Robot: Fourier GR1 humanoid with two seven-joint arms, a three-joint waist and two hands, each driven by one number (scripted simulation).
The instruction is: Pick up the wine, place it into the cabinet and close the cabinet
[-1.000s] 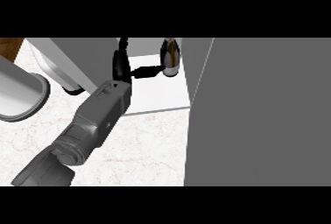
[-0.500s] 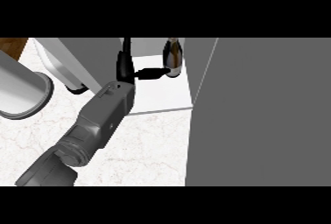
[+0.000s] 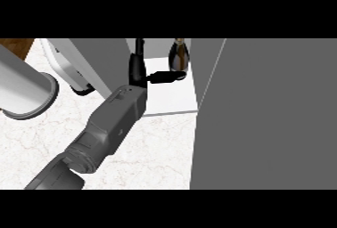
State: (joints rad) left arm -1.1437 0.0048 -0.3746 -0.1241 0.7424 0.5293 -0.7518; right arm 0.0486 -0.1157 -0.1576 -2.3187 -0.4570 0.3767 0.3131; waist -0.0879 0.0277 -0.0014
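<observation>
The dark wine bottle [image 3: 178, 53] stands upright inside the open cabinet, on its white floor [image 3: 172, 99] near the back. My left hand [image 3: 137, 71] reaches into the cabinet just left of the bottle. Its fingers point straight toward the back and stand apart from the glass. The thumb [image 3: 164, 76] sticks out to the right, with its tip at the bottle's foot. The hand is open, with nothing held in it. My right hand does not show.
A large grey door panel [image 3: 263, 116] fills the right side, close to me. A grey cabinet panel [image 3: 99, 58] stands left of the opening. A wide white cylinder [image 3: 23, 95] and a white appliance [image 3: 69, 67] stand at the left on the marble counter [image 3: 158, 147].
My left hand has edged slightly to the right, toward the bottle. The bottle stays upright in the cabinet.
</observation>
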